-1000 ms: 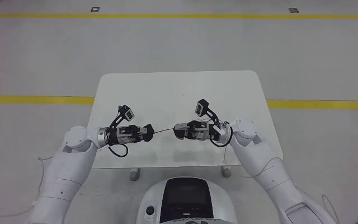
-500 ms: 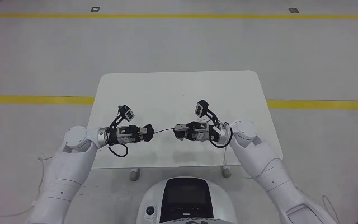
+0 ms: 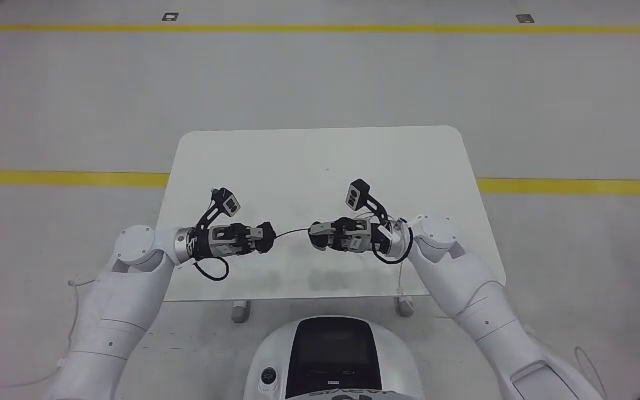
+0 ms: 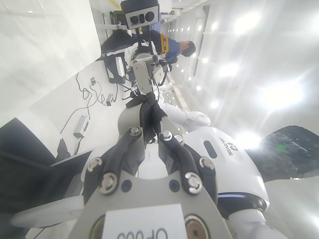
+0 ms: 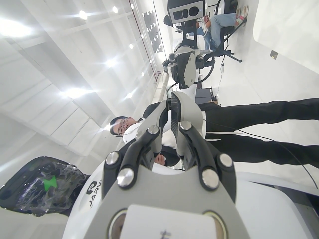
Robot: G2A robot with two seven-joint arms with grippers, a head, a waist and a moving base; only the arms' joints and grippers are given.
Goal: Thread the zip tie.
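Note:
A thin dark zip tie [image 3: 291, 234] spans the short gap between my two grippers, held in the air above the front half of the white table [image 3: 300, 160]. My left gripper [image 3: 270, 233] is shut on one end of it. My right gripper [image 3: 313, 233] faces it, shut on the other end. The left wrist view shows my left gripper [image 4: 150, 118] with its dark pads pressed together and the right gripper [image 4: 143, 75] just beyond. From the right wrist, my right gripper [image 5: 172, 103] is closed and the left gripper [image 5: 184, 70] is close ahead.
The tabletop carries nothing else. Its front edge [image 3: 300, 297] lies just below the two wrists. Grey floor with yellow lines [image 3: 320, 27] surrounds the table.
My right gripper has edged slightly toward the left one, and the zip tie bows a little more. The left arm has kept still.

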